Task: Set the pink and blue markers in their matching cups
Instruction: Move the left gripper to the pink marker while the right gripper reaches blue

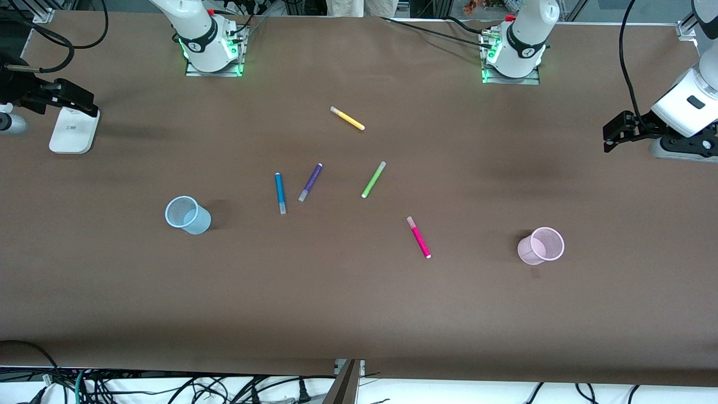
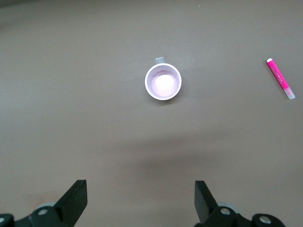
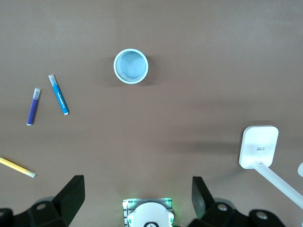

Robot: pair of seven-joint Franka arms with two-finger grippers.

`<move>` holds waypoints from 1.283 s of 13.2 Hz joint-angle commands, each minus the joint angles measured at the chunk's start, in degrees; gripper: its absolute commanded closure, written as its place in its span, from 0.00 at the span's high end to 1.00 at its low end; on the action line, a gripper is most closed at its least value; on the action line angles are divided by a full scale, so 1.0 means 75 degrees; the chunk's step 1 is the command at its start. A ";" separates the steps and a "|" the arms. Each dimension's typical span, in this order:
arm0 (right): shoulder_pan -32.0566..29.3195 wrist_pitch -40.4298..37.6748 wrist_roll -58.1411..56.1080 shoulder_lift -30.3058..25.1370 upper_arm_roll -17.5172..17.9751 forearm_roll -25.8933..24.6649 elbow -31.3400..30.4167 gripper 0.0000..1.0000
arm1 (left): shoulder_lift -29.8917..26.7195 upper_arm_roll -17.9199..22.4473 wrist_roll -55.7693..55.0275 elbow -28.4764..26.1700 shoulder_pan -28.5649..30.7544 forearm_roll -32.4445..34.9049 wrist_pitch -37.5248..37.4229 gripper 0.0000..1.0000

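The blue marker lies near the table's middle, beside the purple one. The pink marker lies nearer the front camera, toward the left arm's end. The light blue cup stands upright toward the right arm's end, and the pale pink cup stands upright toward the left arm's end. Both cups are empty. My left gripper is open and empty, high over the left arm's end; its wrist view shows the gripper, pink cup and pink marker. My right gripper is open and empty over the right arm's end; its wrist view shows the gripper, blue cup and blue marker.
A purple marker, a lime-green marker and a yellow marker lie among the task markers. A white stand sits under my right gripper. A small scrap lies beside the pink cup.
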 commanded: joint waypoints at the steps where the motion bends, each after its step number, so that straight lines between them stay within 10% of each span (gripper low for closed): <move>1: -0.0061 -0.0143 -0.0013 0.0055 0.0057 -0.0053 0.0163 1.00 | 0.0009 -0.0107 -0.0070 0.0179 -0.0012 0.0117 -0.0191 1.00; 11: 0.0933 0.0150 -0.0001 0.1435 0.0139 -0.0041 0.0140 1.00 | 0.1086 -0.0259 -0.0397 0.0331 -0.0059 -0.0104 -0.1326 1.00; 17: 0.1801 0.2103 0.0151 0.3122 0.0139 0.0298 0.0000 1.00 | 0.2619 -0.0447 -0.4129 0.0390 -0.1156 -0.0774 0.0953 1.00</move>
